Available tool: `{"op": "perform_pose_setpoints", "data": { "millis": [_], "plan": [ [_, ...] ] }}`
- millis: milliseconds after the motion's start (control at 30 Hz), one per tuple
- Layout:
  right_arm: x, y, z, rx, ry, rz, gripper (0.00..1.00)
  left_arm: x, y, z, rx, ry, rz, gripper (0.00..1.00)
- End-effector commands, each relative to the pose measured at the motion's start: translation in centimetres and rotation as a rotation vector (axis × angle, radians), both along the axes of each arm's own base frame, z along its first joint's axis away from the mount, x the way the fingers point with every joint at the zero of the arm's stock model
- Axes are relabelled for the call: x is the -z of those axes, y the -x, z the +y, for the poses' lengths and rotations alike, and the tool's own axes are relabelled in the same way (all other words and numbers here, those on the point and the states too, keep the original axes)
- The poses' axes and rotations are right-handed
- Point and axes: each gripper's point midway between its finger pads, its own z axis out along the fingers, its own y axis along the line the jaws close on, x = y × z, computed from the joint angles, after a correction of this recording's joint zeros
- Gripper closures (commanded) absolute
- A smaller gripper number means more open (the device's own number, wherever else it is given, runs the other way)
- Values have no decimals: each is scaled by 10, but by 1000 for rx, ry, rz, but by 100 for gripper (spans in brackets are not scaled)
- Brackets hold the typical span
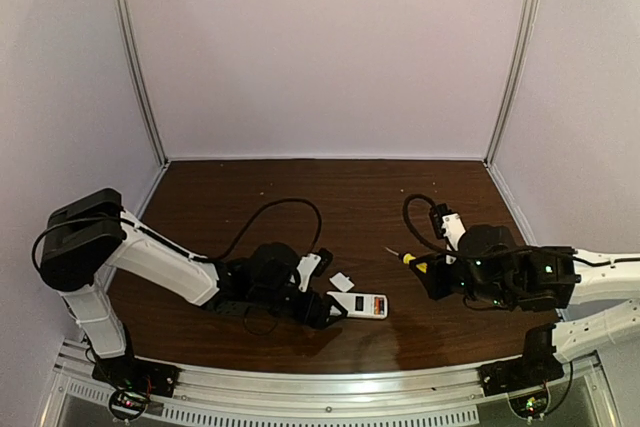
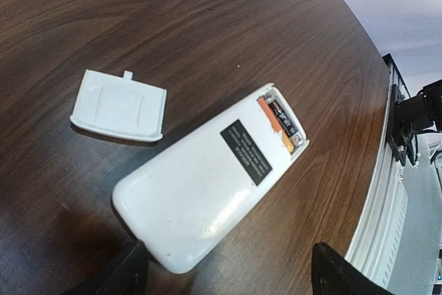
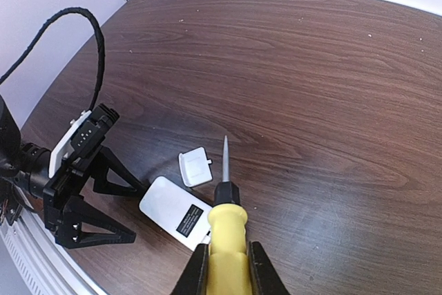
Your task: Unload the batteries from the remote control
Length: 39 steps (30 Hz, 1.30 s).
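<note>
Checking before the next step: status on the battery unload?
Status: left gripper open at end of remote control; right gripper shut on screwdriver, apart from it. The batteries sit in open bay, cover beside. Nothing blocking.

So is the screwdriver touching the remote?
Apart. The top view shows a plain gap between the screwdriver and the remote; they only seem to overlap in the right wrist view.
</note>
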Motion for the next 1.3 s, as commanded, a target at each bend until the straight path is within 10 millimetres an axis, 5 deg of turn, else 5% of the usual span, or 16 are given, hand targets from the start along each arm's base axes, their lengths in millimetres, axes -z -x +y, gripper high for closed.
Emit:
{"op": "perform_pose_setpoints", "data": {
  "millis": [0,333,800,933,1267],
  "plan": [
    [5,0,-12,24,33,-10,100,-3,9,-14,21,7,-3,17],
    [4,1,-18,31,21,-16,100,-7,27,-30,84,9,-31,18],
    [-2,2,-23,41,21,-26,100,-24,-21,5,69,-178,-558,12],
    [-1,2,-23,39,22,-24,100,-26,-12,0,187,-158,-646,3],
    [2,2,-22,35,23,-21,100,1,9,-21,420,-126,-714,3]
  ]
}}
